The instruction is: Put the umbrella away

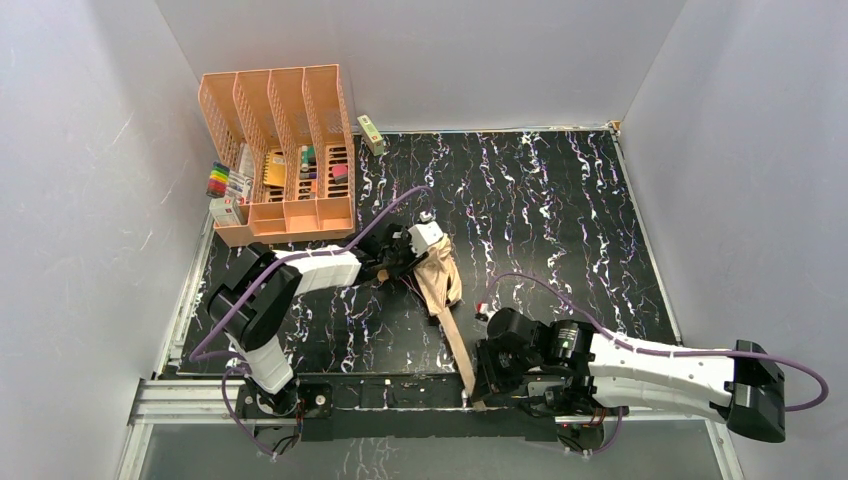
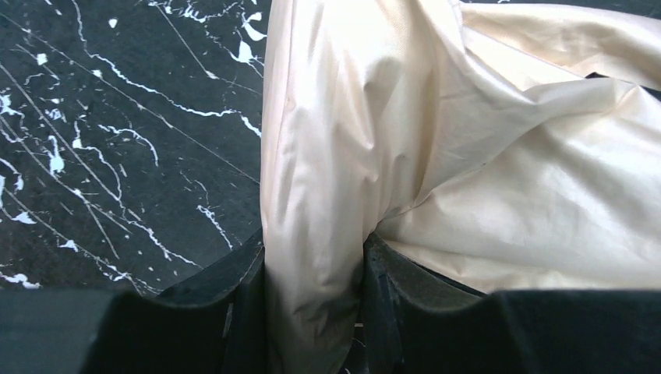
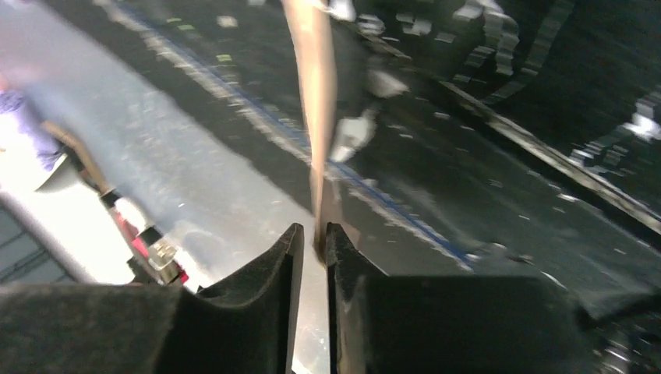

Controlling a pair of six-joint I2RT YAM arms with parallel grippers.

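Umbrella [image 1: 438, 275] lies collapsed on the table [image 1: 570, 220], a little left of centre, canopy loose and unrolled.

Left gripper [image 2: 316, 261]: jaws partly apart, clamped on a thick fold of the pale fabric. Likely an anchor, so the bundle cannot slide.

Strap [image 1: 460, 345] runs straight from the bundle to the near edge.

Right gripper [image 3: 313, 241]: jaws a narrow slit apart, strap's end between them. View blurred; cannot tell whether they pinch it. Strap looks drawn out for wrapping round the canopy.

Canopy not yet bound. Organizer [image 1: 283, 150] far left, well apart.
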